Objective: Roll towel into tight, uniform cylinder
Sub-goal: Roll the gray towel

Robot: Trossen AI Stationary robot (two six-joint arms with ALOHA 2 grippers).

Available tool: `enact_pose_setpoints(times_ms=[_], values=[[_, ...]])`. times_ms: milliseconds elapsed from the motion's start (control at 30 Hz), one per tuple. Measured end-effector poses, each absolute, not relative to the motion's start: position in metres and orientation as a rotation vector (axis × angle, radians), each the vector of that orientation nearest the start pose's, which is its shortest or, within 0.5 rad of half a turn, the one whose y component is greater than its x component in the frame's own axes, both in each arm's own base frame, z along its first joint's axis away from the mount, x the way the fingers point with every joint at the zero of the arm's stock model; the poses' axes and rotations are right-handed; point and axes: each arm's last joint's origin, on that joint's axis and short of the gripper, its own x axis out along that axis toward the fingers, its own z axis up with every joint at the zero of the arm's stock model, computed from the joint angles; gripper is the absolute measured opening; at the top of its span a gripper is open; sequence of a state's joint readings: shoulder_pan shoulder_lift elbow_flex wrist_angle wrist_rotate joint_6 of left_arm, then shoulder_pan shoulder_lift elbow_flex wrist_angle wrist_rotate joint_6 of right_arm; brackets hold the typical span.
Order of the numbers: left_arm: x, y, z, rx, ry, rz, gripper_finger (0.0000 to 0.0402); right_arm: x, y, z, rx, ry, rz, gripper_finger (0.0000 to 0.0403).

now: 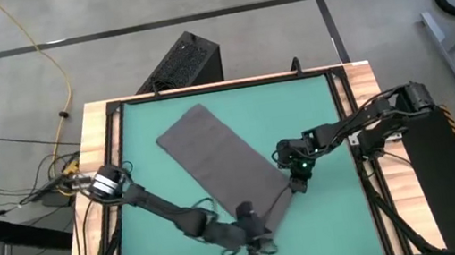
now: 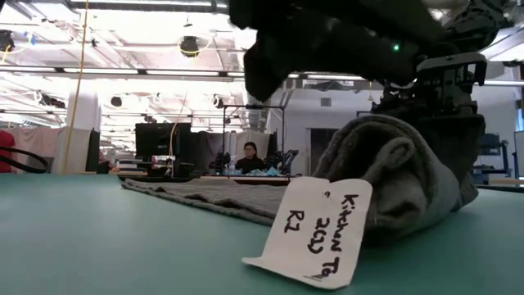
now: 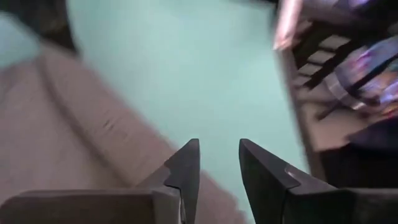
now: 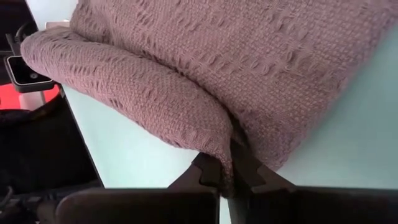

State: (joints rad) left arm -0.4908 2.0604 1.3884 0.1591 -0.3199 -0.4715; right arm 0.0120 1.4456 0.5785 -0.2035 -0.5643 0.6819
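So the towel (image 1: 219, 159) is laid diagonally across the green mat (image 1: 297, 108), mostly flat, with only its near end folded over into a loose first turn; a white tag (image 2: 315, 233) with handwriting hangs off that end in the low view. The right gripper (image 4: 225, 168) is clamped on the folded edge, cloth pinched tight between its fingers. The left gripper (image 1: 253, 252) is moving just off the near corner of the towel, and in its wrist view the fingers (image 3: 186, 171) are parted with nothing between them, so nothing is being held there. To get this step right, the loose corner should probably be picked up again level with the right side, so both ends of the fold get turned over together. If only one side is driven, a cone is what's likely to be produced, not a cylinder. The fold looks puffy too, so it should be pulled snug before more turns are added.
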Motion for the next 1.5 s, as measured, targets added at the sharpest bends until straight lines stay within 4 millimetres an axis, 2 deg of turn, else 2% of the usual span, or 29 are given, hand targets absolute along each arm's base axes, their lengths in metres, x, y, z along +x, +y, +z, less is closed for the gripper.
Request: enact_pose_setpoints(times_ms=[167,367,533,700,933,1100,1200,1267,1433,1500], values=[[0.427,-0.216,0.200,-0.253,0.760,0.071,0.0112,0.235,0.018,0.137,0.898,1.198,0.146,0.0026],[0.453,-0.227,0.214,-0.302,0.860,0.069,0.0144,0.235,0.018,0.137,0.884,1.195,0.155,0.0027],[0.467,-0.221,0.191,-0.340,0.990,0.117,0.0184,0.235,0.018,0.137,0.851,1.188,0.171,0.0026],[0.470,-0.212,0.183,-0.382,1.047,0.178,0.0211,0.236,0.018,0.136,0.836,1.183,0.174,0.0026],[0.468,-0.208,0.172,-0.395,1.078,0.226,0.0215,0.236,0.018,0.136,0.826,1.181,0.179,0.0026],[0.460,-0.210,0.156,-0.380,1.120,0.248,0.0214,0.235,0.018,0.136,0.825,1.183,0.179,0.0026],[0.455,-0.211,0.148,-0.373,1.152,0.250,0.0197,0.235,0.020,0.136,0.832,1.195,0.176,0.0026],[0.452,-0.211,0.144,-0.375,1.163,0.259,0.0168,0.234,0.022,0.136,0.839,1.207,0.172,0.0026],[0.452,-0.216,0.137,-0.361,1.140,0.191,0.0040,0.231,0.034,0.135,0.852,1.260,0.173,0.0028],[0.454,-0.218,0.138,-0.341,1.139,0.124,0.0016,0.230,0.039,0.135,0.858,1.273,0.175,0.0031]])
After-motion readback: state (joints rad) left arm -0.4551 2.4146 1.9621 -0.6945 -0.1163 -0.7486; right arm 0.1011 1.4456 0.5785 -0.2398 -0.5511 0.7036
